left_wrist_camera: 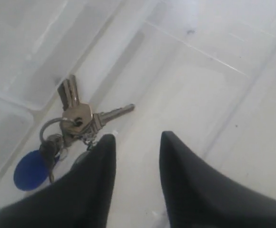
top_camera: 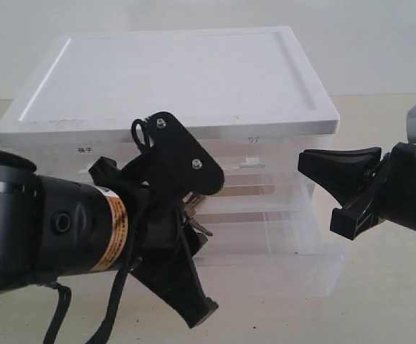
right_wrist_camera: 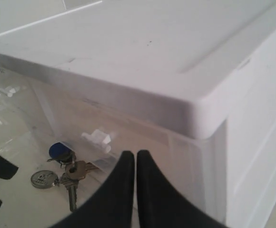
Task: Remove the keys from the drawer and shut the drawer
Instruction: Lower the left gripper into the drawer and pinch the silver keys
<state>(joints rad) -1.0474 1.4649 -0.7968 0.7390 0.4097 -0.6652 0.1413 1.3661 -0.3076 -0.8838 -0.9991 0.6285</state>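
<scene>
The middle-tier drawer of the white-topped cabinet stands pulled out toward the front. The keys, with their blue fob, lie on the drawer floor. My left gripper hangs part shut just above that floor; the keys lie beside one finger, not between the two. In the exterior view the left gripper covers most of the keys. My right gripper hovers shut and empty to the right of the drawer. Its wrist view shows the keys through the drawer wall, beyond the right gripper.
The cabinet's white top overhangs the drawer opening. A small white handle shows on a top drawer behind the open one. A beige tabletop surrounds the cabinet.
</scene>
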